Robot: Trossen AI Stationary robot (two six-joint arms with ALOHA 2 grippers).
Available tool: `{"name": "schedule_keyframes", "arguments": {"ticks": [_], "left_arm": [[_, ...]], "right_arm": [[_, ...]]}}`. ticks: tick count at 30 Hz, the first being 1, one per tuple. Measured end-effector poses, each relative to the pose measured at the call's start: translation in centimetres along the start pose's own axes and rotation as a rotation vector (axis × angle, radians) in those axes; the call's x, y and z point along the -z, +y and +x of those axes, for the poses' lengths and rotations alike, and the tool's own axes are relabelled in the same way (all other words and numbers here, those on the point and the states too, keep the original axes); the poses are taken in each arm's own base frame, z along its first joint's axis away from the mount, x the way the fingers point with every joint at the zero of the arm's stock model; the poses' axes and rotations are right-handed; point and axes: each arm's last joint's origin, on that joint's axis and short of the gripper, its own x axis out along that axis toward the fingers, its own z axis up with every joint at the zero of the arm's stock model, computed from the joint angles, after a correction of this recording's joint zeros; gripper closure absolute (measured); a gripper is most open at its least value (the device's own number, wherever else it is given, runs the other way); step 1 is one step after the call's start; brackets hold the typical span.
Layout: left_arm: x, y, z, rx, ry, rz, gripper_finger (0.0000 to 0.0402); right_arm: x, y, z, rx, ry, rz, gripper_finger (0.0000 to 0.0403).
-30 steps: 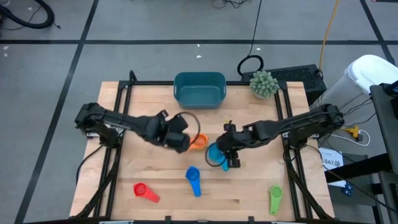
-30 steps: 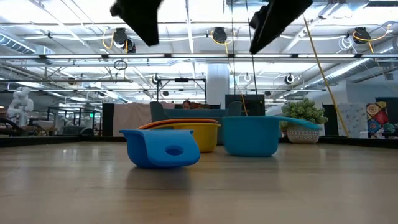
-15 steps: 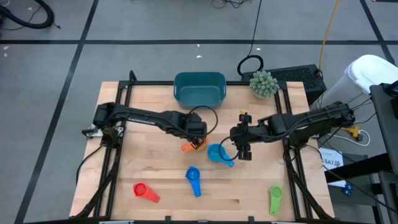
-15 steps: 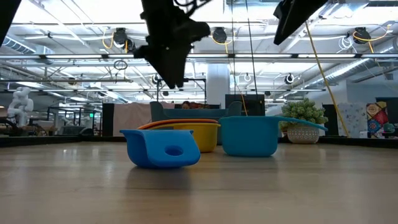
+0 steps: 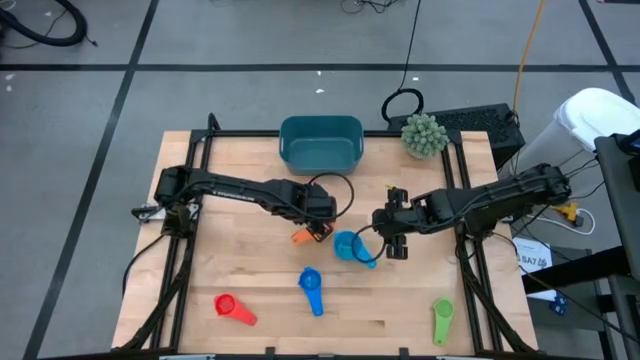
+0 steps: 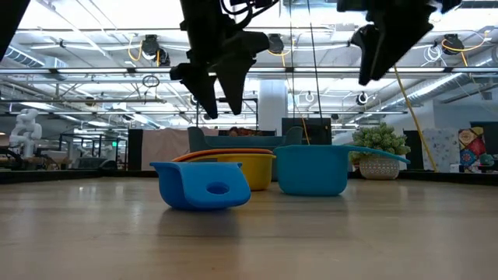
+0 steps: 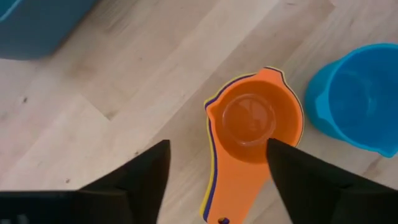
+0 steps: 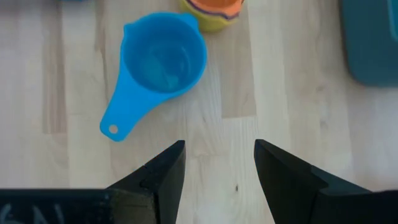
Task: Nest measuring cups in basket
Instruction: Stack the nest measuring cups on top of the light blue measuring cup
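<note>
Hovering open and empty, left hand hides the orange cup's bowl.

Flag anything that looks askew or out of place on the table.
The dark blue cup lies tipped on its side near the front. The basket holds no cups; red and green ones lie far apart.

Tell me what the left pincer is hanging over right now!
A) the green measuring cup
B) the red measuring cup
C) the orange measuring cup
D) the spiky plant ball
C: the left wrist view looks down between the open left pincer fingers at the orange measuring cup, which sits nested in a yellow one on the table.
</note>
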Motion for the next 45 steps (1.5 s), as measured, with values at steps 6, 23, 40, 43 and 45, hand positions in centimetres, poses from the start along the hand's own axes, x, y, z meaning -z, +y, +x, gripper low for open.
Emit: {"name": "schedule_keyframes", "arguments": {"ticks": [6,23,40,43,45], "left_arm": [[-0.2,0.0,0.5,0.009,0.004,-0.040,0.0073],[-0.3,-1.2,5.3,0.025,0.101,-0.035,0.0117],[-0.2,-1.4,7.6,0.015,0.143,-0.001,0.0136],[-0.2,-1.3,7.5,0.016,0.142,0.016,0.0158],[-0.3,-1.1,7.6,0.015,0.158,0.016,0.0183]], "right_arm": [[0.5,0.0,0.6,0.004,0.025,0.004,0.0218],[2.1,-0.6,-4.2,-0.045,-0.153,0.087,0.0218],[2.7,-0.1,-5.1,-0.064,-0.177,0.113,0.0218],[2.8,0.0,-5.1,-0.063,-0.172,0.111,0.0218],[2.8,0.0,-5.1,-0.064,-0.172,0.117,0.0218]]}}
